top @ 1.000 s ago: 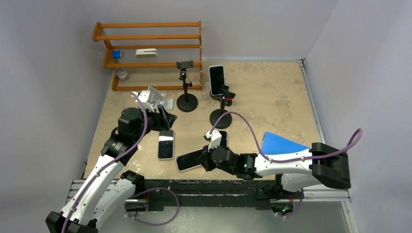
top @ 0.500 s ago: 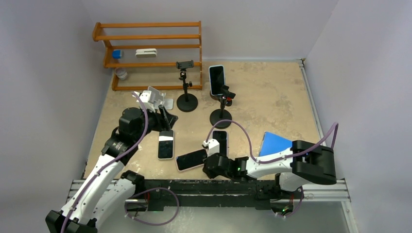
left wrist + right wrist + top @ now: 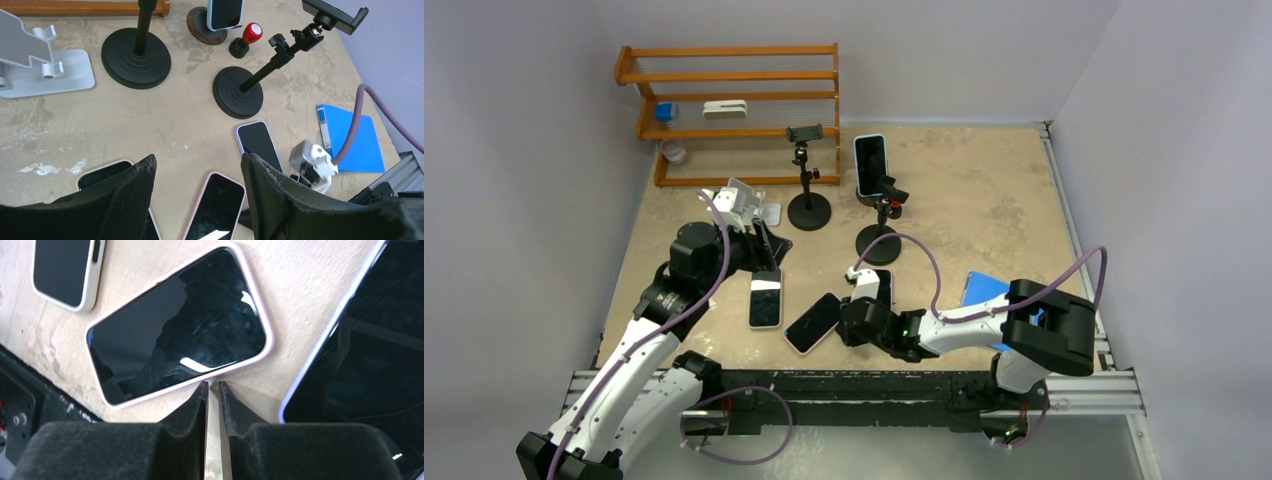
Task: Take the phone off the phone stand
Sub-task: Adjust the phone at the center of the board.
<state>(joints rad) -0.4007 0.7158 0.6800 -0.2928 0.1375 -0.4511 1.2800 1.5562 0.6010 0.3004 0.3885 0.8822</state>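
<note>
- The pink-cased black-screened phone (image 3: pixel 813 322) now lies flat on the beige stone-patterned bench (image 3: pixel 984 200) at a diagonal. A second ago it lay nearly crosswise, so it has been turned and nudged towards the left arm.
- The right gripper (image 3: pixel 213 386) has its jaws almost together, only a thin slit between them, and holds nothing. Its tips sit just at the long edge of the pink-cased phone, and the jaws read as freshly eased apart after a closed push.
- The right arm has folded back towards its base since the earlier frames, and its cable loop has moved with it.
- The lavender-cased phone (image 3: pixel 877 285) lies just beside the right gripper, and the white-cased phone (image 3: pixel 765 297) lies further left. Neither has shifted.
- The left gripper (image 3: pixel 197 162) hangs over the white-cased phone with its jaws fairly wide and empty, unchanged.
- The task's thing, the pale-blue-cased phone (image 3: pixel 870 160), still stands upright in the round brown wooden stand (image 3: pixel 202 25) at the far side, untouched.
- Judgement: this phone's removal has yet to begin.
</note>
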